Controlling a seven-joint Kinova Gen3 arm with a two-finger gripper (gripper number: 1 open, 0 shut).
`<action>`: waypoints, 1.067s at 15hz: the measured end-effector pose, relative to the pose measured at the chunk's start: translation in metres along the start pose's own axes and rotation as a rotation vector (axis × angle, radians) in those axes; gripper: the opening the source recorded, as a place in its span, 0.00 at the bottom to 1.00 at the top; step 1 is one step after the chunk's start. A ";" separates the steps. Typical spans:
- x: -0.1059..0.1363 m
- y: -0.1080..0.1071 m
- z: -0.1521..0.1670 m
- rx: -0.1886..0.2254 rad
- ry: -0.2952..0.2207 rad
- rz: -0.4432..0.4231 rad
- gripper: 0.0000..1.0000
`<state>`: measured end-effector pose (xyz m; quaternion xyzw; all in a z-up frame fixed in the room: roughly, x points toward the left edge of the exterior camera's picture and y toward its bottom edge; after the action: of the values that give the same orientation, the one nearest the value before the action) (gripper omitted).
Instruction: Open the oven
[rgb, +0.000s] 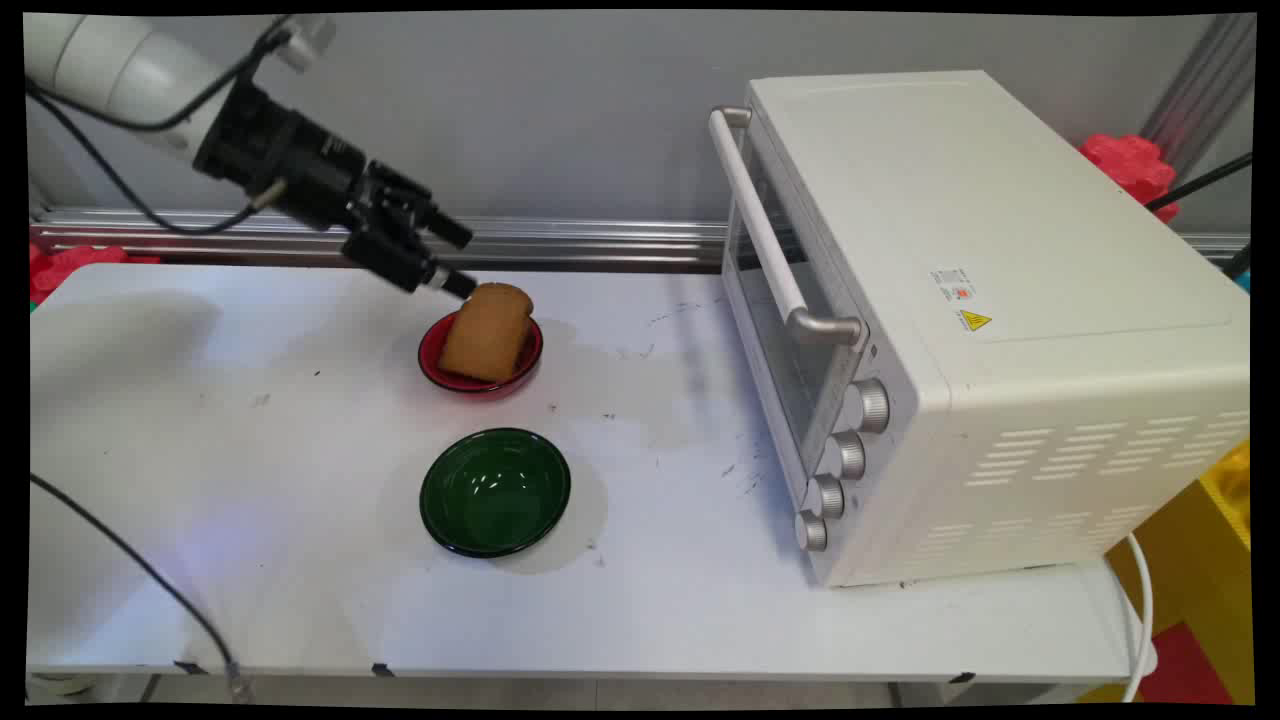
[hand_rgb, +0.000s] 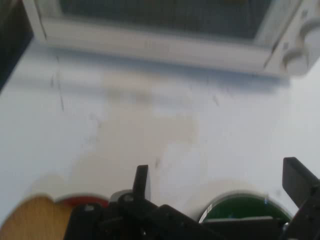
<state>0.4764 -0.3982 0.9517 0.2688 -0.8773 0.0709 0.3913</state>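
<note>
My black gripper (rgb: 460, 262) hangs open just left of a brown bread slice (rgb: 487, 330), which leans on a small red plate (rgb: 432, 365) near the table's back middle. The lower fingertip (rgb: 462, 287) is right at the slice's upper left corner; I cannot tell whether it touches. Nothing is between the fingers. In the hand view the gripper (hand_rgb: 220, 182) stands wide open over bare table, with the bread slice (hand_rgb: 30, 220) and red plate (hand_rgb: 82, 201) at the bottom left. A dark green bowl (rgb: 495, 490) sits in front of the plate and shows in the hand view as the green bowl (hand_rgb: 245, 210).
A white toaster oven (rgb: 960, 300) with its door shut and several knobs fills the table's right side; the oven (hand_rgb: 165, 30) spans the top of the hand view. A metal rail (rgb: 600, 240) runs along the back. A black cable (rgb: 130, 570) crosses the front left.
</note>
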 end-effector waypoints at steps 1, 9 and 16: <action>0.003 0.000 0.000 0.000 0.010 0.002 1.00; 0.036 -0.001 -0.001 -0.004 0.110 0.057 1.00; 0.042 -0.005 -0.003 -0.004 0.121 0.101 0.00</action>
<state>0.4579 -0.4194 0.9841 0.2184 -0.8647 0.1048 0.4401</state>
